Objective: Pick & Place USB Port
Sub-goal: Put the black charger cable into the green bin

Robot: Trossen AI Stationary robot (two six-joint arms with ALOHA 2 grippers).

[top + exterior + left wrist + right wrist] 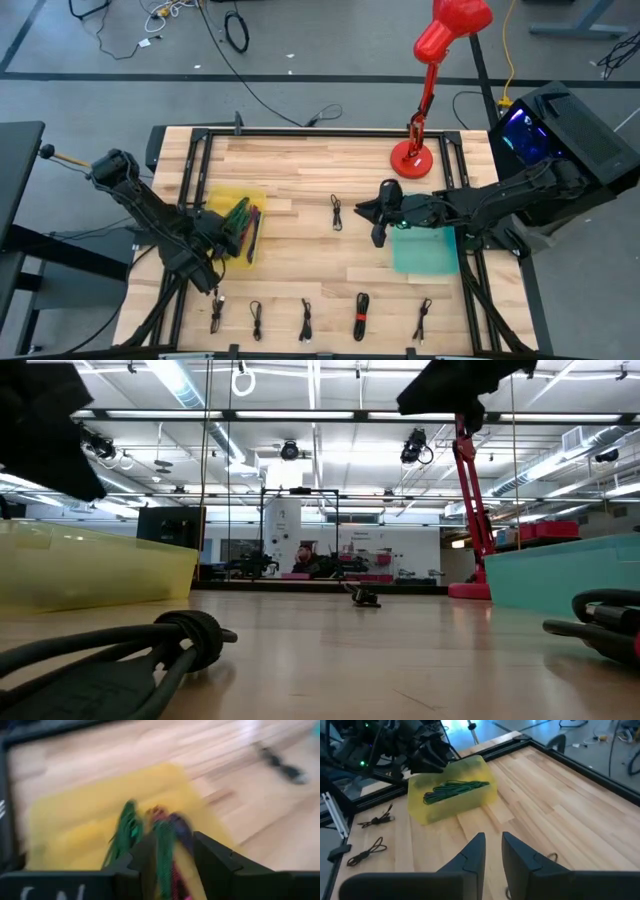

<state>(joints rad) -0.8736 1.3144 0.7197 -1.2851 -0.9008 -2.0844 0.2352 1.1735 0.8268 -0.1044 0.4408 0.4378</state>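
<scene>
Wooden desk (300, 270) is shared by both arms. The right end effector (378, 222), fingers slightly parted and empty, is held just right of a lone USB cable (336, 212), whose long axis runs front-to-back. The left end effector (232, 232), empty and opening, is seen over the yellow bin (220, 200).

A bin (232, 200) holding cables (241, 222) sits at the table's (300, 170) left, a second bin (425, 255) at its right; one cable (336, 212) lies between them; five more (306, 320) line the front edge; a lamp (412, 158) stands behind the second bin.
</scene>
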